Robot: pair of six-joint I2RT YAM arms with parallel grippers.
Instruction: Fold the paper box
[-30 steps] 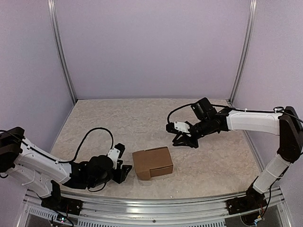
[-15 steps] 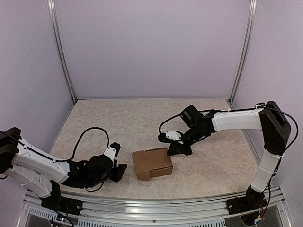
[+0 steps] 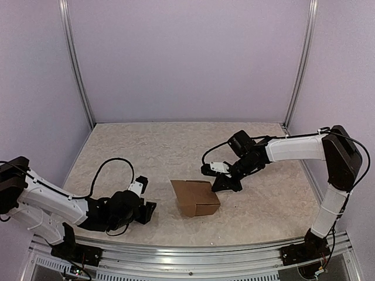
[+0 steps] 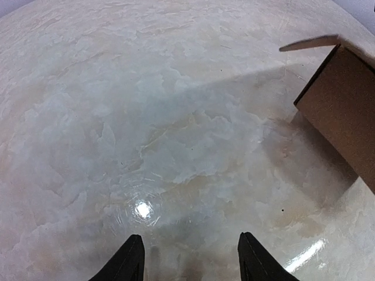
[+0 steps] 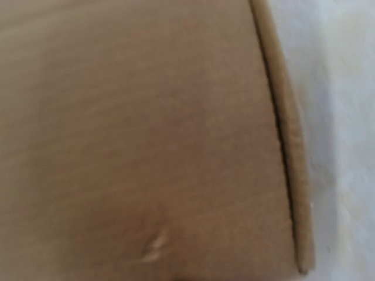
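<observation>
Paper box (image 3: pixel 196 198) has swung round; shut right tool (image 3: pixel 221 185) touches it.

A desk with a beige, marbled stone-look top (image 3: pixel 146 146) fills the floor of a small enclosure. Three smooth, pale lilac panels wall it in: a back wall (image 3: pixel 187 58), a left side wall (image 3: pixel 29 88) and a right side wall (image 3: pixel 345 70). Two slim, silver metal uprights stand in the far corners, the left post (image 3: pixel 76 64) and the right post (image 3: pixel 300 64), both leaning outward toward the top in the overhead view. A ribbed aluminium rail (image 3: pixel 193 253) runs along the desk's near edge. The light is even and diffuse. Up close, the glossy surface carries a small bright glare spot (image 4: pixel 142 209) and a soft grey shadow band (image 4: pixel 193 93).
</observation>
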